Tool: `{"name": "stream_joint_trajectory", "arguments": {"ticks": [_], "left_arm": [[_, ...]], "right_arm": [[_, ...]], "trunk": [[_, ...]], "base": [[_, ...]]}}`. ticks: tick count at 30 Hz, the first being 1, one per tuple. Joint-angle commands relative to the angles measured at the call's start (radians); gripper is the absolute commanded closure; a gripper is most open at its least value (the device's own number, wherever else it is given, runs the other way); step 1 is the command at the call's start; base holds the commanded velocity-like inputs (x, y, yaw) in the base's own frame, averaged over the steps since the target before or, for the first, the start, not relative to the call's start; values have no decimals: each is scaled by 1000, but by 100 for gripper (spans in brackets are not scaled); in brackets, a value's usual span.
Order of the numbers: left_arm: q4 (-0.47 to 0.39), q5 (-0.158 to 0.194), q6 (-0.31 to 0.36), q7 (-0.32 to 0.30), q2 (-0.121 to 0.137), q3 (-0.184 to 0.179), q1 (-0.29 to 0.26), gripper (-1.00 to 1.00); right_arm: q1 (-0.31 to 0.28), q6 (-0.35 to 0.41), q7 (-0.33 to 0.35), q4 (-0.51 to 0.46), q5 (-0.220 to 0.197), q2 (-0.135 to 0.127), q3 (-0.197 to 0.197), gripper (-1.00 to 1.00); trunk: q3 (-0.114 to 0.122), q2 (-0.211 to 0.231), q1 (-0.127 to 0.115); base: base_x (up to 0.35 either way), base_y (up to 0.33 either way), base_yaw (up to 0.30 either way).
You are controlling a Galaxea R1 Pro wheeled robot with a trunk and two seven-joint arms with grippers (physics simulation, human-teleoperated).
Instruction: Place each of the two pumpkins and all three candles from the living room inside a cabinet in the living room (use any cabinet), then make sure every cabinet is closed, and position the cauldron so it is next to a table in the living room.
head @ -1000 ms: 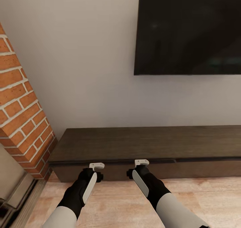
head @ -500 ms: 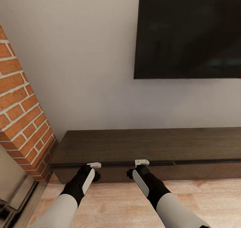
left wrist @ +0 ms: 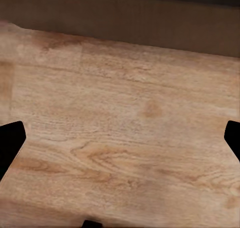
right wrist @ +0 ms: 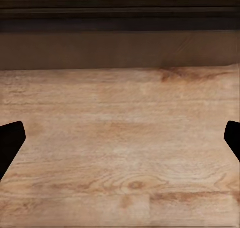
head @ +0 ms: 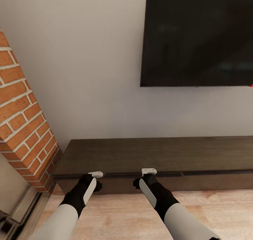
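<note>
Grippers come first, nearest the camera: the left gripper (head: 93, 178) and the right gripper (head: 147, 174) both hang low in front of the cabinet (head: 154, 155), each empty, with its dark fingertips spread to the far edges of its wrist view and nothing but floor between them. Both sit close to the cabinet's front face, about level with the dark seam under its top.

The likeliest trouble from here, as I judge it, is a knock: the drawers have no handles, so a finger has to catch that thin seam, and a small misjudgement would push the gripper into the wood or let it slide off. Nothing is being carried either (no pumpkin, candle or cauldron is to be seen), so opening a drawer now serves only as preparation.

The floor (head: 130, 215) is pale wood plank, bare beneath the arms. The cabinet's drawers look shut and its top is bare. A brick column (head: 24, 127) stands at its left end, and a dark television (head: 196, 39) hangs on the grey wall (head: 88, 64) above.
</note>
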Motion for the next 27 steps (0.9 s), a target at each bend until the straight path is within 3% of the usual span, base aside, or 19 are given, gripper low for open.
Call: {"name": "stream_joint_trajectory", "arguments": {"ticks": [1, 2, 4, 11, 16, 19, 22, 27], "left_arm": [[7, 11, 1, 8, 6, 3, -1, -100], [42, 13, -7, 8, 52, 2, -10, -100], [136, 13, -63, 7, 71, 4, -12, -100], [329, 13, -159, 3, 88, 5, -20, -100], [483, 13, -264, -2, 115, 2, -9, -100], [525, 13, -330, -3, 123, 1, -2, -100], [559, 12, -363, -3, 125, -1, 24, -100], [582, 10, -431, -3, 120, -3, 117, -100]], "right_arm": [[-1, 2, -10, 0, -9, 0, 2, -100], [-1, 1, -10, 5, -9, 0, 0, -100], [-1, 2, -9, 10, -10, 0, -1, -100], [19, 9, -10, 40, -10, 0, -11, -100], [95, -5, -9, 143, -9, 0, -31, -100], [162, -58, -7, 218, -8, 0, -38, -100], [231, -159, -5, 290, -8, 0, -39, -100], [293, -343, -4, 452, -1, 0, -38, -100]], "trunk": [[2, 7, -4], [5, 14, -8], [10, 28, -16], [29, 77, -42], [45, 112, -62], [54, 133, -73], [64, 154, -85], [76, 182, -100]], "base": [[0, 0, 0], [0, 0, 0], [0, 0, 0], [0, 0, 0], [0, 0, 0], [0, 0, 0], [0, 0, 0], [0, 0, 0]]}}
